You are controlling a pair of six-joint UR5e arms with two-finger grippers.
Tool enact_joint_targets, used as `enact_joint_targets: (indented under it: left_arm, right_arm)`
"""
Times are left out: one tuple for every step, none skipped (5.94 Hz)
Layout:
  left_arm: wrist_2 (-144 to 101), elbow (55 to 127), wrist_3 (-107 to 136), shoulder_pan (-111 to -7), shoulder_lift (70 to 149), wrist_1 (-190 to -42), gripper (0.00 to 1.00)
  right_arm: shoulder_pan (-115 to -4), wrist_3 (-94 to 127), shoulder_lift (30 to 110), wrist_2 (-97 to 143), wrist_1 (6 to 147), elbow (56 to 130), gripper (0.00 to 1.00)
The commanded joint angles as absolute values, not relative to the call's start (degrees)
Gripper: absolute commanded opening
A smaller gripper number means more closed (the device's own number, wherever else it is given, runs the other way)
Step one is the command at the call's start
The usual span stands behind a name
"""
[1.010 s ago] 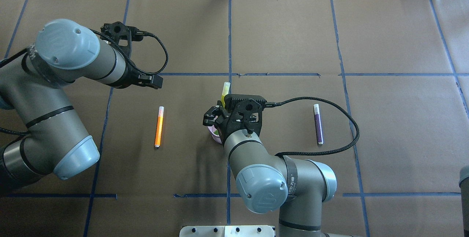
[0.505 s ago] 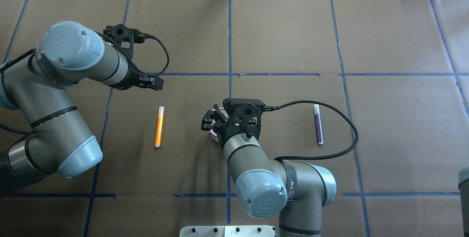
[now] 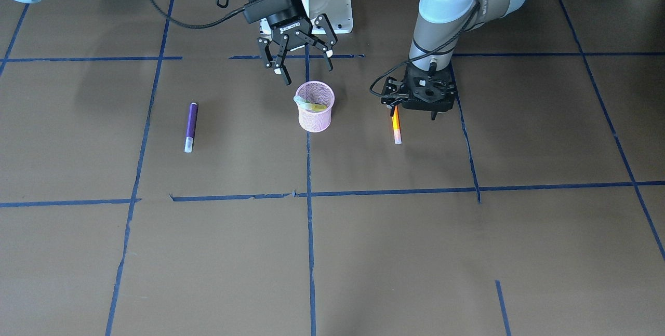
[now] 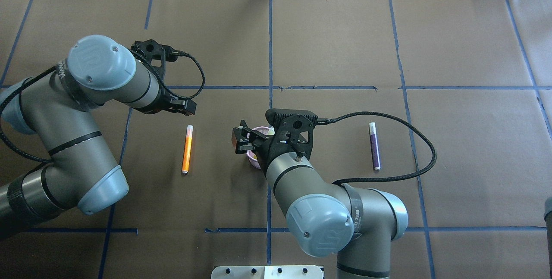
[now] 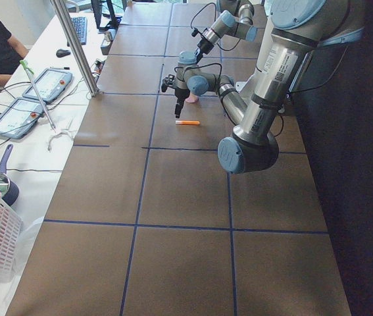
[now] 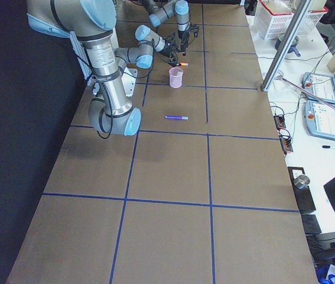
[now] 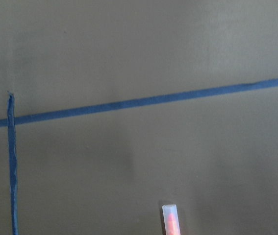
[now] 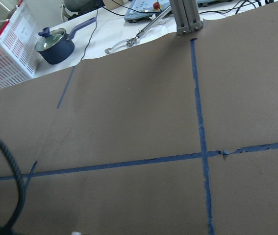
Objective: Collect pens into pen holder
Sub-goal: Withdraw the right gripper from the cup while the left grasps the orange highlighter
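green pen [image 3: 311, 104] apparently inside pen holder [image 3: 315, 119]

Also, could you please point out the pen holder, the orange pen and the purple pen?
pen holder [image 3: 315, 118]: front-facing view, pink mesh wall.
orange pen [image 4: 186, 150]: overhead view, mid-barrel.
purple pen [image 4: 374, 148]: overhead view, mid-barrel.

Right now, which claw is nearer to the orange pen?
Left. The left claw hovers close to the pale cap end of the orange pen. The right claw hangs open over the pink pen holder, well off to the pen's side.
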State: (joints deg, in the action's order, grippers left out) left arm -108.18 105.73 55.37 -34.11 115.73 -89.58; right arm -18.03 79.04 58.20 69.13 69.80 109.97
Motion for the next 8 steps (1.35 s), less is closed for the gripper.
enact_joint_targets:
  left_arm:
    - [-117.13, 102.68, 55.55, -33.75, 115.84, -89.12, 1.00]
    - [-117.24, 101.18, 57.29, -33.58, 116.36, -89.56, 1.00]
    - [-117.51, 99.68, 58.78, -34.10, 116.80, -89.82, 1.00]
    - [-120.56, 96.71, 58.97, -35.23, 118.81, -89.82, 1.00]
    - [-122.76, 93.37, 58.63, -35.94, 120.74, -90.61, 1.00]
    - [-122.87, 90.56, 58.28, -35.95, 121.37, -93.57, 1.00]
    - [-122.87, 89.14, 57.23, -35.95, 121.29, -95.17, 0.97]
    - [-122.87, 89.03, 56.00, -35.95, 121.29, -95.19, 0.89]
  right_arm:
    - [-29.47, 75.09, 61.85, 88.67, 71.54, 111.61, 1.00]
    - [-35.53, 70.71, 64.75, 99.82, 71.54, 111.97, 1.00]
    - [-41.86, 68.75, 67.39, 110.81, 71.46, 111.97, 1.00]
    - [-47.58, 65.42, 70.20, 119.36, 71.46, 111.97, 1.00]
    - [-51.99, 60.95, 72.49, 126.23, 71.46, 111.89, 1.00]
    - [-54.55, 58.12, 74.95, 129.43, 71.37, 111.97, 1.00]
    - [-55.71, 55.92, 76.28, 130.94, 71.37, 111.97, 1.00]
    - [-55.64, 55.90, 76.38, 130.87, 71.37, 111.80, 1.00]
